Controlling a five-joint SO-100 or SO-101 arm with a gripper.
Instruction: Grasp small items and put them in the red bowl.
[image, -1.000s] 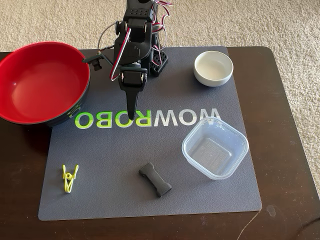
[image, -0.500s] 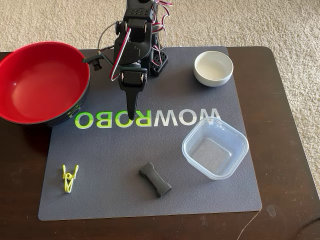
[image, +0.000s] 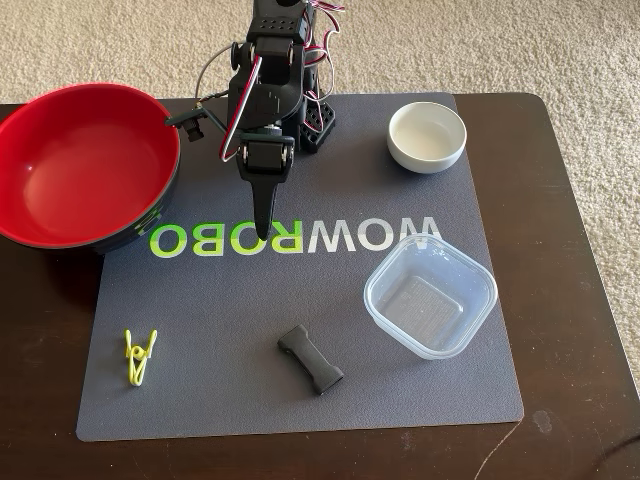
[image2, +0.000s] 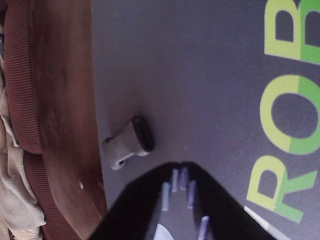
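In the fixed view the large red bowl (image: 85, 165) stands at the left edge of the grey mat. A small white bowl (image: 427, 137) sits at the back right. A clear square container (image: 431, 296) rests right of centre. The black buckle (image: 310, 359) lies near the mat's front; the wrist view shows the buckle (image2: 128, 143) beside the mat's edge. A yellow-green clip (image: 139, 356) lies at the front left. My gripper (image: 263, 232) points down over the ROBO lettering, shut and empty, well behind the buckle; in the wrist view its black tip (image2: 178, 167) closes to a point.
The grey mat (image: 200, 390) with WOWROBO lettering covers a dark wooden table (image: 580, 330) standing on beige carpet. The arm's base (image: 305, 120) is at the back middle of the mat, with a cable looping toward the red bowl's rim.
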